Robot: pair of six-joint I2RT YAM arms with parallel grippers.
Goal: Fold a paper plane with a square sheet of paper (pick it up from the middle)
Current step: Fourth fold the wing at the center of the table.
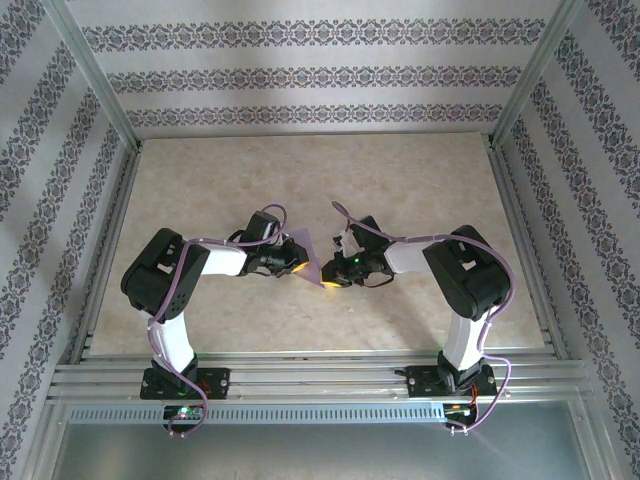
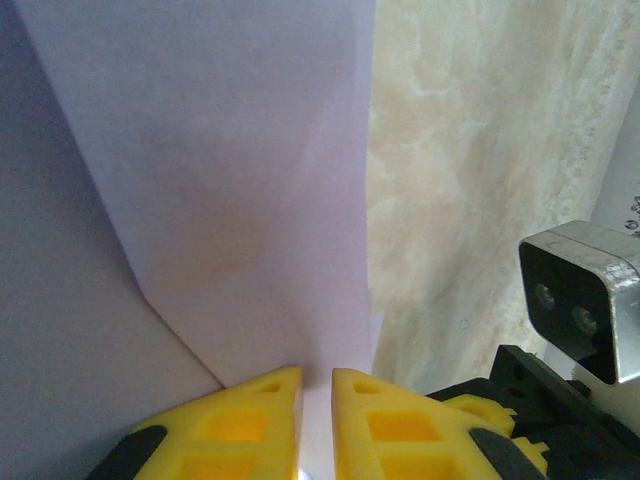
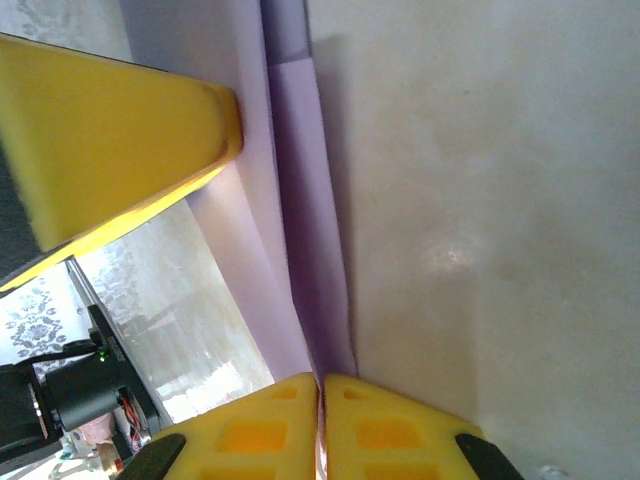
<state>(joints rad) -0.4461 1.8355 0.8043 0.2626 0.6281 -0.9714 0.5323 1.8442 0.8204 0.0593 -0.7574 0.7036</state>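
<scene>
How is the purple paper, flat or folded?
Folded: the paper shows a slanted crease and stacked layers, held by the right gripper.

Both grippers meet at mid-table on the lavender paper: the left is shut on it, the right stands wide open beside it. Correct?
No. The right gripper is shut on the paper: in the right wrist view its yellow fingers pinch the folded edge. The left is not shut on it: its fingers stand slightly apart.

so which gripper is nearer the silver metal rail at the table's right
right. right gripper pinches the pale lavender paper on the rail side; left gripper is at its far side
</scene>
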